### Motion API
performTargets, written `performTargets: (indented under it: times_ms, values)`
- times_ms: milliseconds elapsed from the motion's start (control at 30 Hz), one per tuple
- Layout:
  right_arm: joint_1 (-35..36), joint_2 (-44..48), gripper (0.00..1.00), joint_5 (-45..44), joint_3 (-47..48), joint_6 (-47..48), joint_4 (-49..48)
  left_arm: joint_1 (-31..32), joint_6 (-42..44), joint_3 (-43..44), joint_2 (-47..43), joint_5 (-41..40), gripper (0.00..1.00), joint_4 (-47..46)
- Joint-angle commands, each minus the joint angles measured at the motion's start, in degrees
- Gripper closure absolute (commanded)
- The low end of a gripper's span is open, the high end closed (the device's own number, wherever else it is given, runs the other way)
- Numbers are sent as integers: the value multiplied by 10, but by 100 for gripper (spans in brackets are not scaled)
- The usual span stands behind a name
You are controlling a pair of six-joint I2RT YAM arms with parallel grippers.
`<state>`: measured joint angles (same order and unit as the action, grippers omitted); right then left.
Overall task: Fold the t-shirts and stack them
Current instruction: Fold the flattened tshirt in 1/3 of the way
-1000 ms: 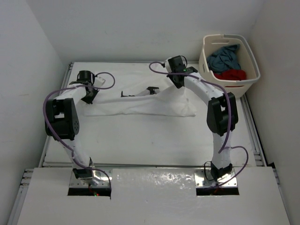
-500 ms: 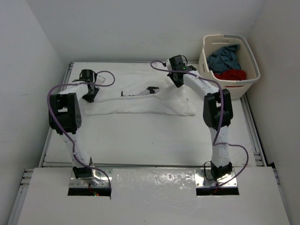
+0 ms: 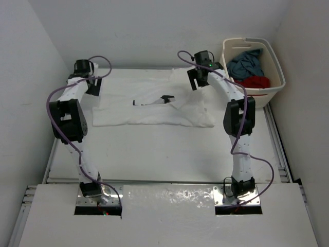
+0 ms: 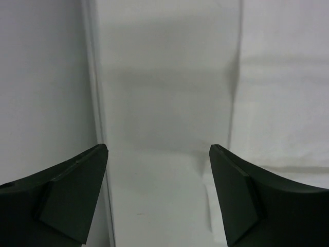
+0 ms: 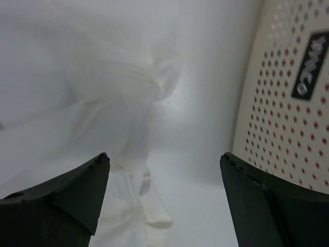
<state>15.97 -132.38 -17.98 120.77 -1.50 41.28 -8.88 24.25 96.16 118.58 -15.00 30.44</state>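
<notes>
The white t-shirt (image 3: 154, 105) with black markings (image 3: 153, 101) lies spread across the far half of the table. My left gripper (image 3: 93, 87) hovers open over the shirt's far left corner, with nothing between its fingers (image 4: 77, 193). In the left wrist view the left gripper (image 4: 158, 148) is over bare table, and the shirt's edge (image 4: 280, 98) is to the right. My right gripper (image 3: 197, 82) is open above the shirt's far right part. In the right wrist view the right gripper (image 5: 164, 155) is empty, with bunched white cloth (image 5: 97, 82) below it. The blue-grey shirt (image 3: 245, 62) and red shirt (image 3: 253, 81) lie in the basket.
The cream laundry basket (image 3: 274, 64) stands at the far right corner, and its perforated wall (image 5: 288, 108) is close beside the right gripper. The table's raised left rim (image 4: 95, 103) runs just left of the left gripper. White walls close in the back and sides.
Both grippers opened and let go of the white shirt. They moved toward the far wall, the left one also up and to the left. The shirt now rests flat.
</notes>
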Motion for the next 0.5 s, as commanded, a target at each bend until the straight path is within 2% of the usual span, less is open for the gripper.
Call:
performTargets:
  times_ms: [0,33,67,167,200,300,333,400,467]
  values:
    - [-26,104,15,37,-35,-55,63,-51,-55,58,-22,69,22,58]
    - [-27,130,17,56,-101,-59,64,-52,-48,52,-31,84,24,72]
    - [-27,186,25,66,-138,-64,59,-52,-46,15,-45,109,27,83]
    - [-29,304,37,84,-310,-108,7,-52,-49,-84,-93,146,27,81]
    - [-31,329,35,100,-391,-139,-33,-52,-58,-119,-99,147,25,81]
    - [-50,389,16,138,-483,-197,-83,-54,-74,-156,-86,147,21,70]
    - [-58,394,14,157,-530,-212,-97,-54,-82,-163,-82,165,20,68]
    - [-89,395,12,217,-569,-246,-149,-54,-96,-167,-74,202,19,60]
    - [-106,382,12,241,-607,-259,-196,-54,-111,-170,-71,228,17,45]
